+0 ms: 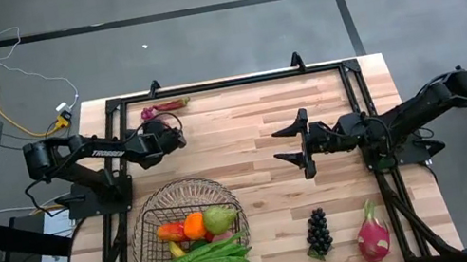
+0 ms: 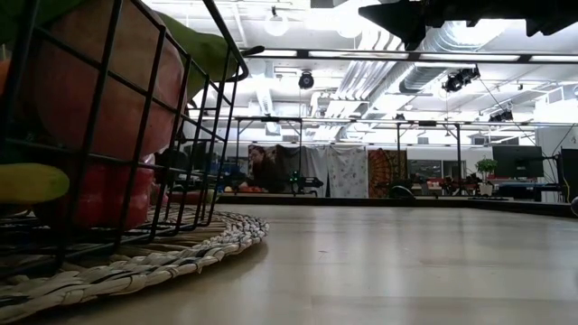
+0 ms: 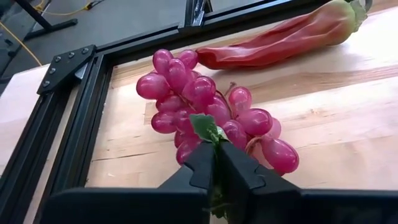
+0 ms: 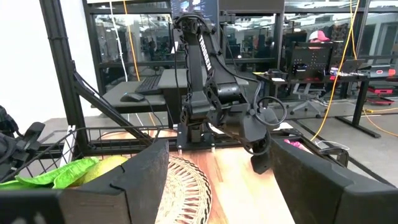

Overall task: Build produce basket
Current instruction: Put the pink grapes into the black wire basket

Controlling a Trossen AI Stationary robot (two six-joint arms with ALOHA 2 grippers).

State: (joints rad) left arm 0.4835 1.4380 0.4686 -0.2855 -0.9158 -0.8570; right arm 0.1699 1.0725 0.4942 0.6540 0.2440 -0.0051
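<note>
Left tool (image 3: 214, 165) clamped on pink grapes' (image 3: 211, 115) stem, far desk corner; basket (image 1: 190, 238) lies nearward. Right tool (image 1: 300, 150) apart, idle.

grape stem: we see the left gripper (image 3: 216, 171) fingers pinched over it; stem itself mostly hidden, only a leaf shows.
red pepper (image 3: 283, 38): stalk end cut off by left wrist pic edge.
basket (image 2: 194, 135): low view crops it; fruit inside too close, can't tell which is which.
basket contents, high view: items under green beans (image 1: 203, 257) hidden.
person (image 2: 262, 169): far back in low view, too small for detail.
right gripper (image 1: 300, 150): only dark undersides at low view's top edge.
</note>
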